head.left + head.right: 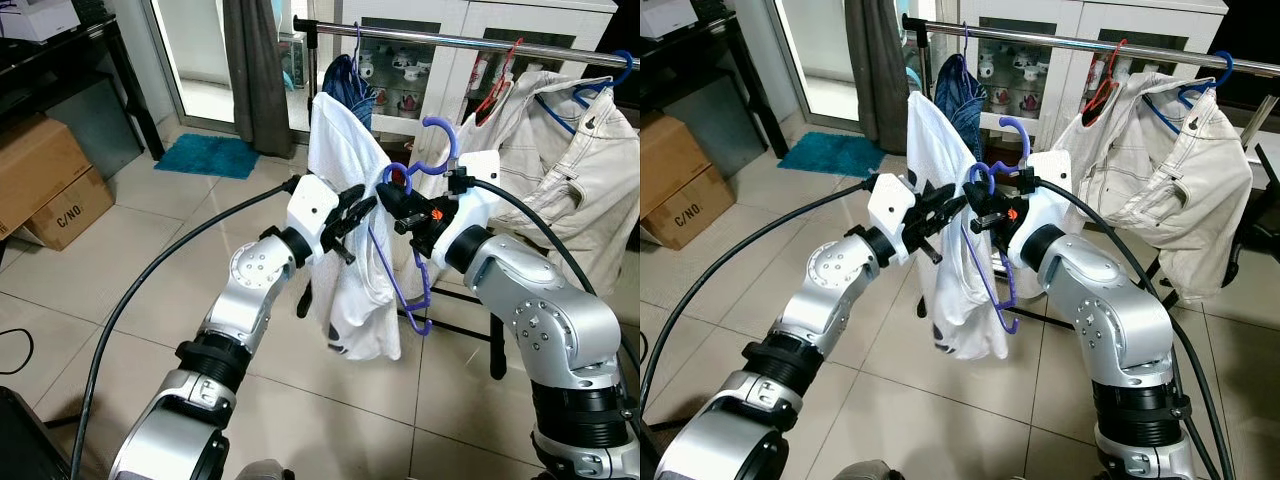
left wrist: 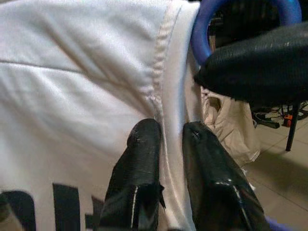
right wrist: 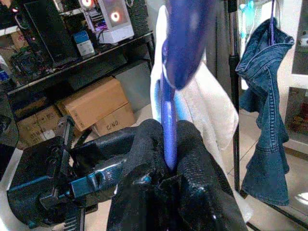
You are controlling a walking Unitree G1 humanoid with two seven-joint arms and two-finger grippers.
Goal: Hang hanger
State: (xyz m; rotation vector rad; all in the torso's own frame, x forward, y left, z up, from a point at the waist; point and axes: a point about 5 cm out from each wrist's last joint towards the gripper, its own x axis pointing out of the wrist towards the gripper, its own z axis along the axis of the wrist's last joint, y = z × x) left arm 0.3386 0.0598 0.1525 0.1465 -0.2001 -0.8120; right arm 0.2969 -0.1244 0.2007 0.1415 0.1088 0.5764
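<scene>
A purple plastic hanger (image 1: pixel 428 140) carries a white T-shirt (image 1: pixel 345 215) in front of me, below the metal clothes rail (image 1: pixel 470 42). My right gripper (image 1: pixel 392 192) is shut on the hanger's neck, and the purple bar (image 3: pixel 169 120) runs between its black fingers (image 3: pixel 192 159). My left gripper (image 1: pixel 352 215) is shut on the shirt's white seam (image 2: pixel 168 120) beside the hanger hook (image 2: pixel 199 29). The hook curls upward, apart from the rail.
On the rail hang folded blue jeans (image 1: pixel 350 85) and cream trousers (image 1: pixel 560 160) on a blue hanger, with a red hanger (image 1: pixel 497 85) between. Cardboard boxes (image 1: pixel 50 180) stand at the left, a teal mat (image 1: pixel 208 155) lies by the door, a white cabinet behind.
</scene>
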